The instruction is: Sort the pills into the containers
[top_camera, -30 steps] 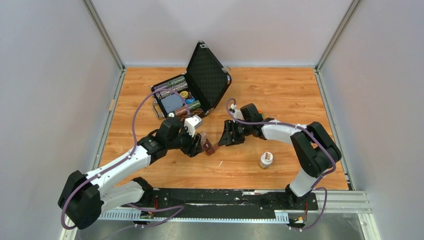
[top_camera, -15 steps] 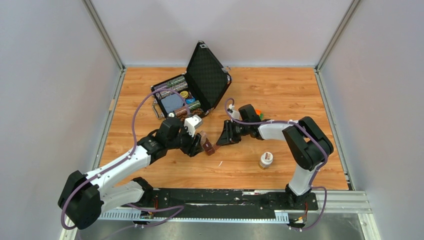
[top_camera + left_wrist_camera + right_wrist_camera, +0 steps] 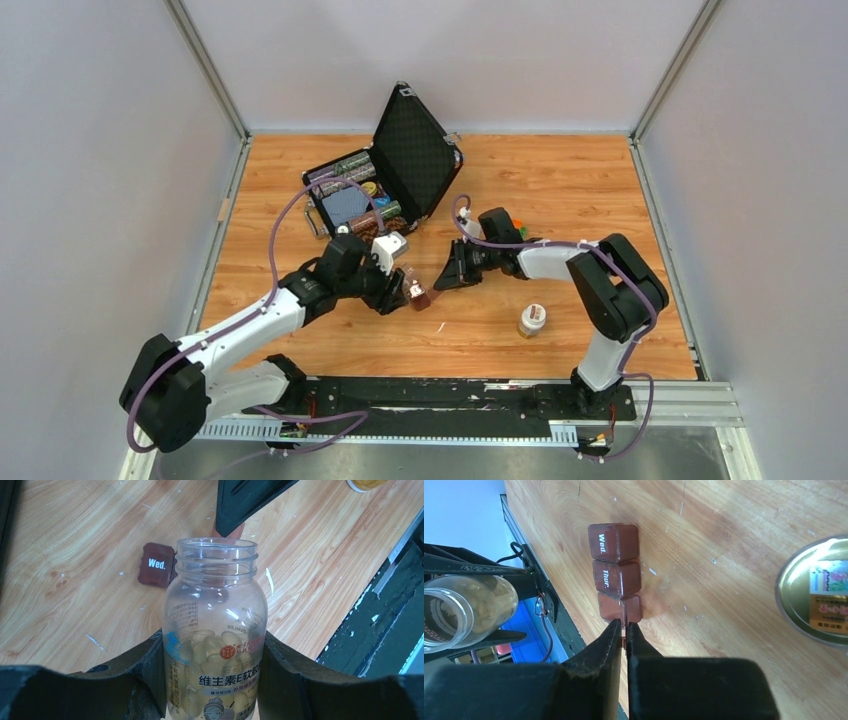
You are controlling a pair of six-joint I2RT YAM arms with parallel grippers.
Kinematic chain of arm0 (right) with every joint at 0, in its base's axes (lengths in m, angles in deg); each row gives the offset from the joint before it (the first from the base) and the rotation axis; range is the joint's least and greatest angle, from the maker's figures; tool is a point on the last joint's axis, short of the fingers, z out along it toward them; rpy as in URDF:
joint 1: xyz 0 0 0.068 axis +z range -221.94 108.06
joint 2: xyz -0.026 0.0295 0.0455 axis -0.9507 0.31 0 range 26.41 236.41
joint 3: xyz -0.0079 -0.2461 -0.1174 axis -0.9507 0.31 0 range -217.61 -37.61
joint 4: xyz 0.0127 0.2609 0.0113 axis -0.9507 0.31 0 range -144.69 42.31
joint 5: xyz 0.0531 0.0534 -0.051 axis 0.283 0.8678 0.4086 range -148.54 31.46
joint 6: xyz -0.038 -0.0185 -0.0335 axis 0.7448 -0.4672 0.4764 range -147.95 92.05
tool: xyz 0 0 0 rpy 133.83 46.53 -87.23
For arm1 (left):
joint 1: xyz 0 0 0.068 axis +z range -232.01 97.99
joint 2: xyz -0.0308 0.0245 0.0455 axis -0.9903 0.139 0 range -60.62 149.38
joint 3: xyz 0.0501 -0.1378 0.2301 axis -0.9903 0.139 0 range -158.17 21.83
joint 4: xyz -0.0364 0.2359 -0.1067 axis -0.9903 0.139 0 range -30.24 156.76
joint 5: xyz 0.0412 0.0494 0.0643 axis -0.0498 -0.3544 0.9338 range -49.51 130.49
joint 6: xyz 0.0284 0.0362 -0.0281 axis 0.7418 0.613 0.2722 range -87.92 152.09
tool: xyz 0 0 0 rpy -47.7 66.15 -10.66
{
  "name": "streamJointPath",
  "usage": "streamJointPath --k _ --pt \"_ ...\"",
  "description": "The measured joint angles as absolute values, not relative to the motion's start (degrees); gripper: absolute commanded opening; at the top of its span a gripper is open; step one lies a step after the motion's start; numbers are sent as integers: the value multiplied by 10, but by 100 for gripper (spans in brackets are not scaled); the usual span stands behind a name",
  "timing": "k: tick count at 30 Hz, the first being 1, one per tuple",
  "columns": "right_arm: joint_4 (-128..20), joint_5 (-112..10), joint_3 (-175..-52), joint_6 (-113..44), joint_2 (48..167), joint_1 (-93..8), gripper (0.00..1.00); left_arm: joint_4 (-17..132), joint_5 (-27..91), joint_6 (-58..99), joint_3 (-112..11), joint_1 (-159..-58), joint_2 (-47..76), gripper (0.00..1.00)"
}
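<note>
**Top view:** Within the last second the right arm has folded its elbow in. The right gripper (image 3: 441, 284) has edged closer to the small dark brown plastic strip of three lidded compartments (image 3: 421, 299), which lies on the wooden table (image 3: 560, 180) just off its fingertips. The left gripper (image 3: 404, 291) is holding the clear plastic pill bottle (image 3: 411, 288) up beside the strip.

**Left wrist:** The left gripper (image 3: 214, 655) is clamped around the uncapped bottle (image 3: 215, 605), roughly half full of pale yellow softgel pills (image 3: 212, 642). Just past the bottle's mouth sits the strip's "Wed." compartment (image 3: 157, 565), lid down.

**Right wrist:** The right gripper (image 3: 625, 639) is pinched tight on a thin tab at the strip's (image 3: 616, 575) nearest compartment. "Thur." and "Wed." lie beyond, both closed.

Both arms now appear set for the first pour: the nearest lid is already lifted, and no pill is sorted so far.
</note>
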State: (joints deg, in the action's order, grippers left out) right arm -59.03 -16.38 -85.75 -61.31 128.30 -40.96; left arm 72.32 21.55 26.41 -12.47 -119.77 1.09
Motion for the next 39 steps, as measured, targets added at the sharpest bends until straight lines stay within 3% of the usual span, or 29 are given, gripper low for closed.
streamJointPath --k 13,22,29,31,37,39 --pt "-480 -195 -844 -559 1155 -451 7 721 214 269 -134 -1198 32 0" --pt "-467 -205 -835 -539 1172 -455 9 711 208 266 -136 -1208 61 0" --pt "-473 -217 -834 -544 1190 -458 17 696 204 257 -136 -1231 87 0" --pt "-474 -222 -834 -547 1190 -459 26 696 204 255 -137 -1238 100 0" --pt "-481 -227 -834 -560 1190 -459 73 703 205 255 -153 -1251 131 0" --pt "-478 -234 -834 -561 1188 -459 79 706 207 256 -159 -1257 135 0"
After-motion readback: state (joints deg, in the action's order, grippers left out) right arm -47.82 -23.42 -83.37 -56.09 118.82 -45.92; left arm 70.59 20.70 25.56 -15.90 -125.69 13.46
